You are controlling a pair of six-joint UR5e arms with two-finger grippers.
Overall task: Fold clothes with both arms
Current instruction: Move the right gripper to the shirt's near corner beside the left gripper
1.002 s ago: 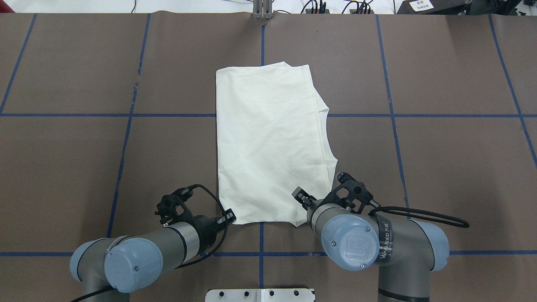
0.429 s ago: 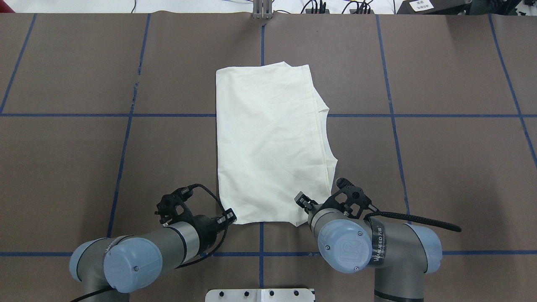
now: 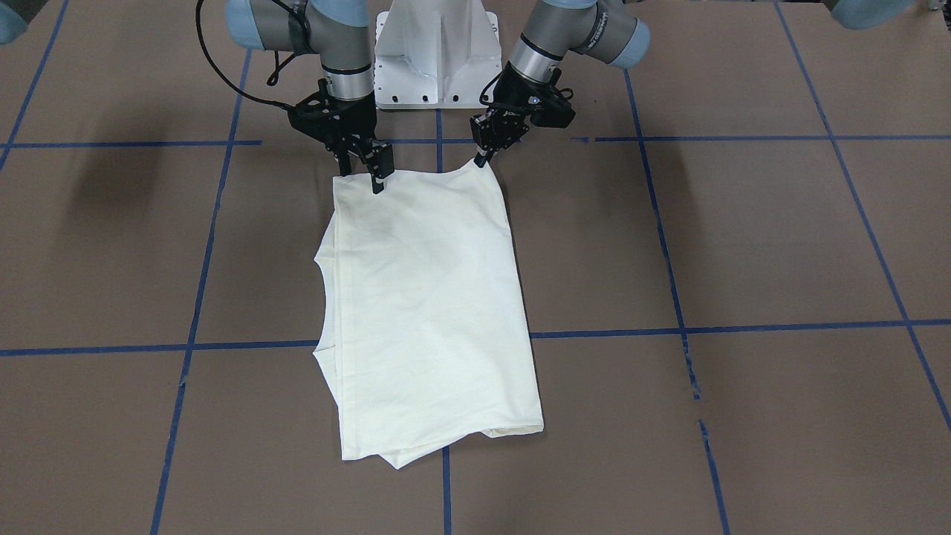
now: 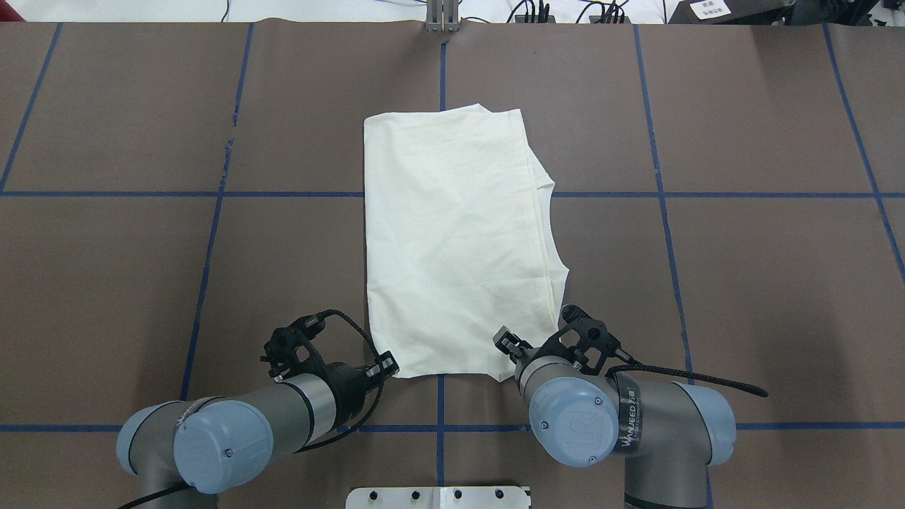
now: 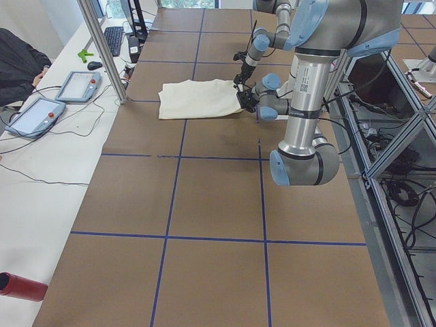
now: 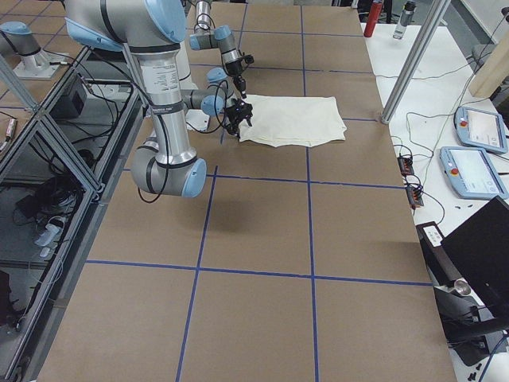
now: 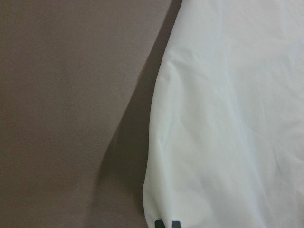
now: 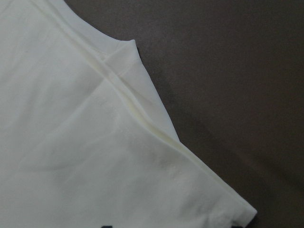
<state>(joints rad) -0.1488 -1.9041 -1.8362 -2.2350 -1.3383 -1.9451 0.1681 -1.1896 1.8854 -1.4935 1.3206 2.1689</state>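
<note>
A table (image 4: pixel 742 283) under brown, paper-like sheeting fills most of the room, ruled into large squares by blue tape lines (image 4: pixel 212 233). Soft, blurred shadows (image 3: pixel 111 178) lie on the sheeting (the light is even and falls from above). At one end, a white bench (image 5: pixel 41 184) carries 2 grey pendants (image 5: pixel 76 85) with screens, a keyboard (image 5: pixel 114 39), a mouse (image 5: pixel 95 65) and loose cables (image 5: pixel 41 146). A slanting aluminium post (image 5: pixel 102 51) rises at the bench's edge. On the same bench stand 2 bottles (image 6: pixel 375 17). Open aluminium framing (image 5: pixel 377 219) holding cable bundles runs along one long side of the table.
</note>
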